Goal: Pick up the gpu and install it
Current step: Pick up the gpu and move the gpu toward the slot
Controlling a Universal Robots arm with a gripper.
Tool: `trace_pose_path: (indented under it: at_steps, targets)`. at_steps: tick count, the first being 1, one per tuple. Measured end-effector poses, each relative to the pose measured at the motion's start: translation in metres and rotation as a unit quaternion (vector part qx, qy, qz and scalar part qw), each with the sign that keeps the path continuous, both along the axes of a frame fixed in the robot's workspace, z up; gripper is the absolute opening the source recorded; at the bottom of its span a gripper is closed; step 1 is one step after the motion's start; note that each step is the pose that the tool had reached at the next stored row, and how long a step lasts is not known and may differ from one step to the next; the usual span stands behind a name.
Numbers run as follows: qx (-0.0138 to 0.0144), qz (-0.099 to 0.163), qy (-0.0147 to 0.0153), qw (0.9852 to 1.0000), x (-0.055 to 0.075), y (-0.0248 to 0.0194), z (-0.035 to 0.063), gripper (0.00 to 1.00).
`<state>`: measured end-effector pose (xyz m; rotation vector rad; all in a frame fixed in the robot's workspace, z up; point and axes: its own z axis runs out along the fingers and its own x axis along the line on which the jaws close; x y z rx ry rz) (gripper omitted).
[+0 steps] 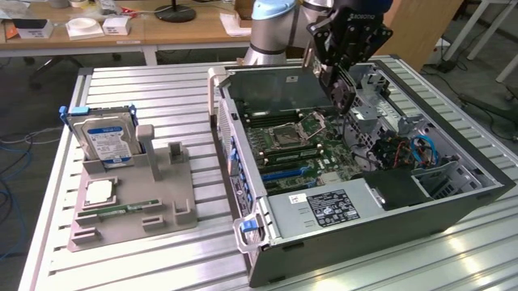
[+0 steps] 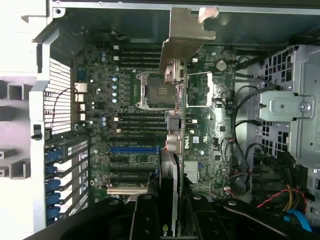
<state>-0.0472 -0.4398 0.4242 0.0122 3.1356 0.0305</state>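
Observation:
My gripper hangs over the open computer case, shut on the gpu. The card is dark, stands on edge and points down toward the motherboard. In the wrist view the gpu runs edge-on away from my black fingers, and its silver end bracket is at the far end. It sits above the board and to one side of the CPU socket. A blue slot lies apart from the card, on the board.
A grey parts holder stands at the exterior view's left, carrying a hard drive with a blue label, a CPU chip and a green memory stick. In the case are a power supply, a drive cage and cables.

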Motion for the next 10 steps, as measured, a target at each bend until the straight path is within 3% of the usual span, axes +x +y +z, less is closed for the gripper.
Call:
trace_pose_path:
  at_steps: [5, 10]
  targets:
    - [0.0, -0.001, -0.0005, 1.0, 0.012, 0.0, -0.0002, 0.27]
    - [-0.0001, -0.001, -0.0007, 1.0, 0.013, 0.0, -0.0001, 0.27]
